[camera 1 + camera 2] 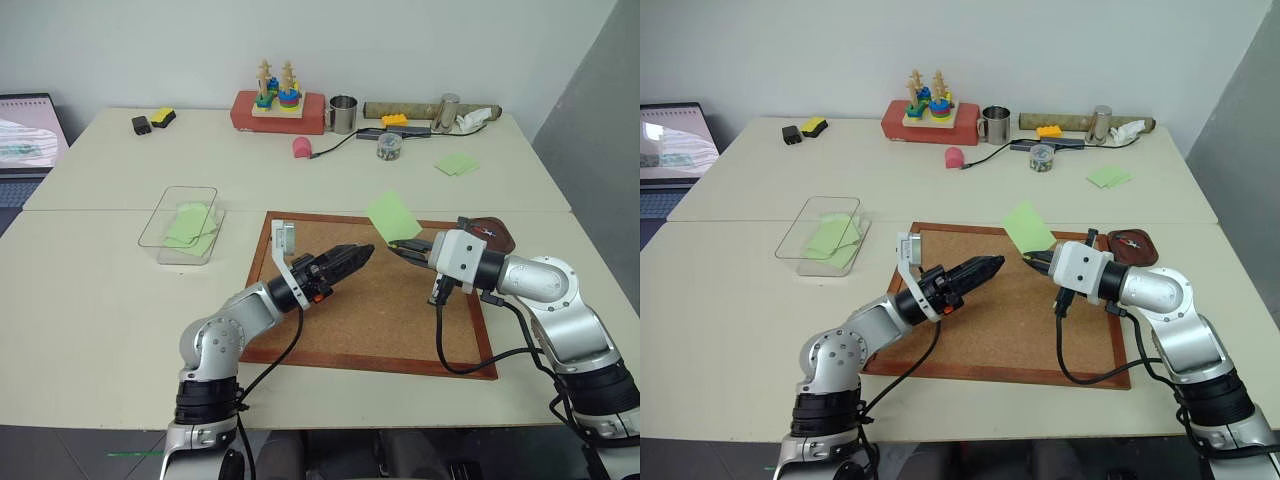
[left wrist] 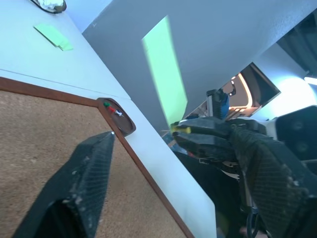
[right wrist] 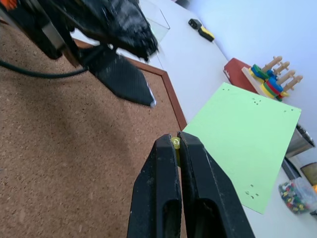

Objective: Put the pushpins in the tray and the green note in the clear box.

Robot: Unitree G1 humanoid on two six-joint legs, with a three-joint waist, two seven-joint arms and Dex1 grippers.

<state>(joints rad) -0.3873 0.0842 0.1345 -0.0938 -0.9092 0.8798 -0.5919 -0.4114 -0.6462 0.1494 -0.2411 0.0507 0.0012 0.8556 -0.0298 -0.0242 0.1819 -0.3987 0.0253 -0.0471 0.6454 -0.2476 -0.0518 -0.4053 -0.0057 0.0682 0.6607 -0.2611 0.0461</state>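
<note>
Item: green note (image 1: 393, 215), light green paper, held aloft over the far edge of the corkboard (image 1: 380, 320), pinched at its lower corner by the right gripper (image 3: 177, 144), whose fingers are pressed together on the paper with a small yellow pushpin (image 3: 175, 143) caught between the tips. Left gripper (image 1: 358, 256): above the middle of the corkboard, pointing toward the note and just short of it; in the left wrist view its two fingers stand apart with nothing between them. Tray (image 1: 492, 233): dark brown, just off the corkboard's far right corner on the tabletop (image 1: 90, 290), already holding a few pushpins, red and green heads discernible, count uncertain at this size. Clear box (image 1: 180, 222): well to the left of the corkboard, with green paper already lying inside. A spare pair of green notes (image 1: 456, 164) lies beyond the corkboard, toward the far right. Step in hand, as judged: the note is off the corkboard with its pin seemingly still attached, and the two need separating. Next move likely calls for the left gripper to close on the note's free edge so the right can carry the pin to the tray, then a long reach left to the clear box.
</note>
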